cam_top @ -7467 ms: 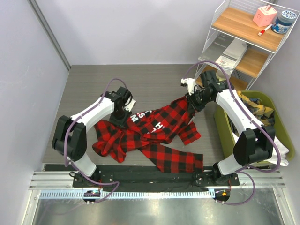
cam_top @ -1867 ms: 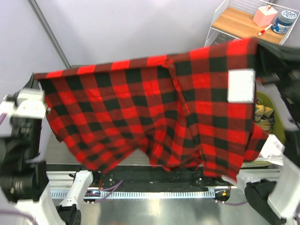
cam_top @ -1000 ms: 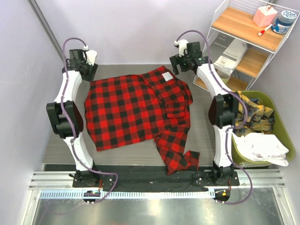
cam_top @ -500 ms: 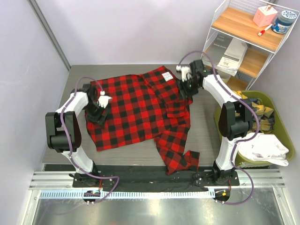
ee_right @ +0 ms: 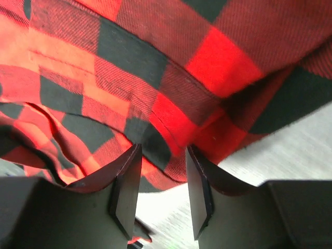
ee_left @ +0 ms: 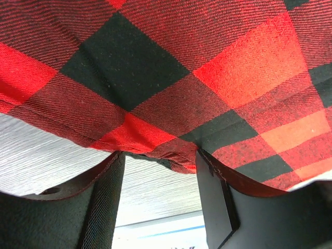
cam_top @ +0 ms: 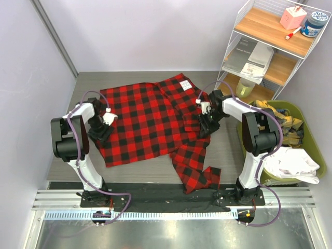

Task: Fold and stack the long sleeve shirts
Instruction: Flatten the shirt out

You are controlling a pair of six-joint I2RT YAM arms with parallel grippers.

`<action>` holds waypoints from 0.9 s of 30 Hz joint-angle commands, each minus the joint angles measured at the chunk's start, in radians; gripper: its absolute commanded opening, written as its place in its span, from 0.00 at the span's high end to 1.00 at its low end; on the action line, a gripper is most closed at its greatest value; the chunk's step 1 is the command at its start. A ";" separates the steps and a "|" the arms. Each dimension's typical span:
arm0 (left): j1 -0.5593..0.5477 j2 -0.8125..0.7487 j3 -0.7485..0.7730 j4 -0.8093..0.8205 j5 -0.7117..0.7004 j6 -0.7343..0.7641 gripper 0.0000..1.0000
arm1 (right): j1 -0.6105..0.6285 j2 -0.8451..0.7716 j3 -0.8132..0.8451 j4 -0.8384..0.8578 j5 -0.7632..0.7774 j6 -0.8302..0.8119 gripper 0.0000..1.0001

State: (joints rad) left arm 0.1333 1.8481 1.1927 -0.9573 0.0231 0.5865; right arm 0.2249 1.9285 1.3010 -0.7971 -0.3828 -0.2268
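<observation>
Woodgrain tabletop [cam_top: 129, 79] under lilac walls [cam_top: 145, 31]; shirt [cam_top: 145, 119] spread flat; left gripper [ee_left: 158, 161] parted over hem, right gripper [ee_right: 162, 155] narrow around fold, grip unclear.

In the top view, the fingertips of the left gripper [cam_top: 99, 133] and the right gripper [cam_top: 206, 126] were hidden by the gripper bodies at the edges of the shirt [cam_top: 150, 116]. The lettering on the white patch [cam_top: 184, 84] was too small to be read. In both wrist views the shirt was cut off by the frame edges. Whether cloth was pinched by the right gripper could not be told.
</observation>
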 commanded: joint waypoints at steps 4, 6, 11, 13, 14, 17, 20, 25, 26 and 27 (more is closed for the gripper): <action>0.009 -0.033 -0.002 0.000 -0.041 0.062 0.42 | -0.001 -0.135 -0.152 0.018 -0.061 0.014 0.55; 0.011 -0.038 -0.033 0.014 -0.066 0.090 0.42 | -0.001 -0.157 -0.198 0.010 -0.056 0.009 0.55; 0.061 -0.035 -0.006 0.029 -0.068 0.092 0.41 | -0.010 -0.213 -0.198 -0.005 -0.022 0.012 0.55; 0.069 -0.049 0.051 0.014 -0.043 0.087 0.40 | -0.015 -0.226 -0.157 -0.011 -0.005 0.015 0.55; 0.069 -0.070 0.057 0.012 0.013 0.093 0.39 | -0.015 -0.229 -0.140 -0.017 -0.004 0.014 0.55; 0.068 -0.151 0.085 -0.042 0.157 0.139 0.36 | -0.015 -0.269 -0.082 -0.043 -0.050 -0.011 0.52; 0.068 -0.234 0.079 -0.026 0.283 0.159 0.34 | -0.015 -0.328 -0.069 -0.015 -0.074 -0.025 0.43; 0.068 -0.267 0.157 -0.005 0.438 0.090 0.31 | 0.008 -0.274 0.018 0.039 -0.002 -0.003 0.31; 0.068 -0.260 0.171 0.000 0.446 0.050 0.30 | 0.008 -0.248 0.032 0.039 -0.004 0.006 0.30; 0.068 -0.254 0.185 0.006 0.451 0.033 0.30 | 0.008 -0.215 0.044 0.042 -0.001 0.021 0.29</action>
State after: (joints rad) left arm 0.2012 1.5940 1.3006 -0.9710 0.3283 0.6926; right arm 0.2237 1.6417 1.2602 -0.8017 -0.4068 -0.2340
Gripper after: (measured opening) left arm 0.692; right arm 0.689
